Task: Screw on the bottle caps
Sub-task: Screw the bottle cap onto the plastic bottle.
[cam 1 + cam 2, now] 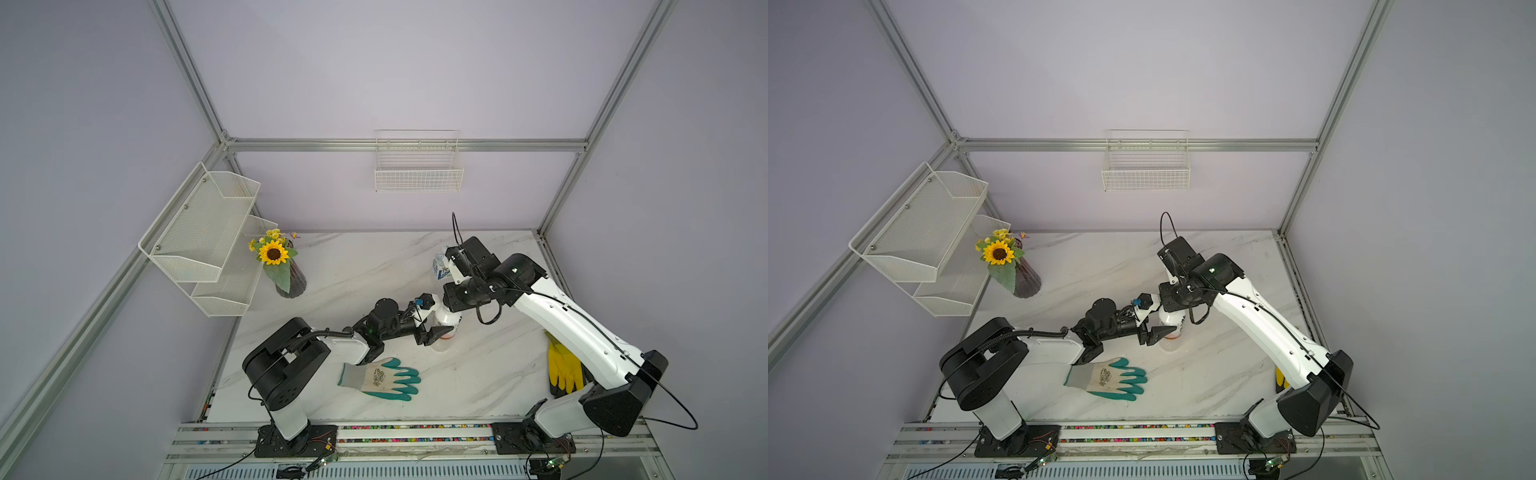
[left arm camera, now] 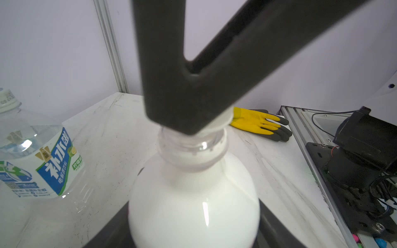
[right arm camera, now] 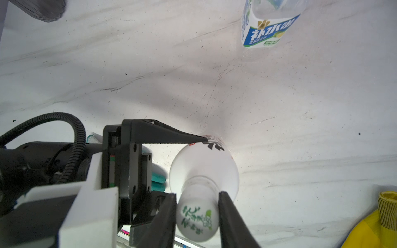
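I'm looking into a lilac-walled booth, down at a white marble-patterned desk [image 1: 357,266]. From the left, I'm bracing the white-wrapped plastic bottle with black characters [image 1: 448,318] with the left tool [image 1: 444,330], which is partly closed around its body. The bottle is standing upright mid-desk, its neck pointing straight up into the right tool [image 3: 197,200]. That tool is pinching the small round white screw cap [image 3: 196,219] directly over the neck. Threads are showing below, so I'm judging it not yet seated. Farther back, beside the right wrist, the clear blue-and-white-labelled bottle [image 2: 40,154] is wearing its own white cap [image 2: 6,99]. I'm counting two bottles, two caps.
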You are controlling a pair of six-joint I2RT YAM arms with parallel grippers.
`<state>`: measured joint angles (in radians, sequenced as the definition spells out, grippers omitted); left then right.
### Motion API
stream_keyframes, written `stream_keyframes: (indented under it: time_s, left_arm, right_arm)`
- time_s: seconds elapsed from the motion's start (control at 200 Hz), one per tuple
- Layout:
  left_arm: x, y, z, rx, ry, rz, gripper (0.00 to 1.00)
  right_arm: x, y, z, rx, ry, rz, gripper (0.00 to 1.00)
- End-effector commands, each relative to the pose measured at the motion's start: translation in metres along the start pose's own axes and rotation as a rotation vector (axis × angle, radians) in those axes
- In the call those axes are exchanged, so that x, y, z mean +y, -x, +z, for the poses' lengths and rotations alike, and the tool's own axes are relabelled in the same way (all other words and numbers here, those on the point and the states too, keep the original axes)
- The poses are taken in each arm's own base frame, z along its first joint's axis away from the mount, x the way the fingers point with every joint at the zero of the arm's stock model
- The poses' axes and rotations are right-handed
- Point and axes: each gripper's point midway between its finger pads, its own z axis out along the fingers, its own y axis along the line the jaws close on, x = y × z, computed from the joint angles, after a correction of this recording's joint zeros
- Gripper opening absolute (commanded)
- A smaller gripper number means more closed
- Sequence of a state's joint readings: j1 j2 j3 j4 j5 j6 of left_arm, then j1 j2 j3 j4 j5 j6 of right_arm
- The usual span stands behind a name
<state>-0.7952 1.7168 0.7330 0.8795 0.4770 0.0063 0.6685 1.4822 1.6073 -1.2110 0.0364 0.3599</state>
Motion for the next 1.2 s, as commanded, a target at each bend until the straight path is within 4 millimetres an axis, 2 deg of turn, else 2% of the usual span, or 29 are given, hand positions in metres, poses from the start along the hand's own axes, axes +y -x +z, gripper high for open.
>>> stream_keyframes:
  time_s: [0.0,0.445,0.555,0.775,0.97,1.095,1.195]
  left_arm:
    - [-0.004,0.017,0.003,-0.044,0.003,0.013,0.72]
    - [-0.003,0.013,0.004,-0.033,0.004,0.017,0.72]
    - [-0.004,0.013,0.004,-0.032,0.002,0.017,0.72]
    - [-0.004,0.013,0.003,-0.035,-0.002,0.021,0.72]
    - [-0.002,0.014,0.0,-0.065,-0.01,-0.009,0.72]
    - [0.002,0.014,-0.003,-0.067,0.0,-0.01,0.72]
    - [0.004,0.013,-0.005,-0.065,0.006,-0.01,0.72]
  right_arm:
    - [0.009,-0.029,0.02,0.146,0.036,-0.011,0.35]
    - [0.008,-0.018,0.01,0.105,0.019,-0.01,0.42]
    - [0.008,-0.017,0.011,0.104,0.023,-0.012,0.48]
    - [0.003,-0.013,0.007,0.077,-0.007,-0.009,0.66]
    - [-0.01,0.003,-0.018,-0.015,-0.03,0.024,0.78]
    - [0.002,0.01,-0.035,-0.067,0.063,0.015,0.81]
    - [0.004,0.018,-0.048,-0.128,0.1,0.027,0.83]
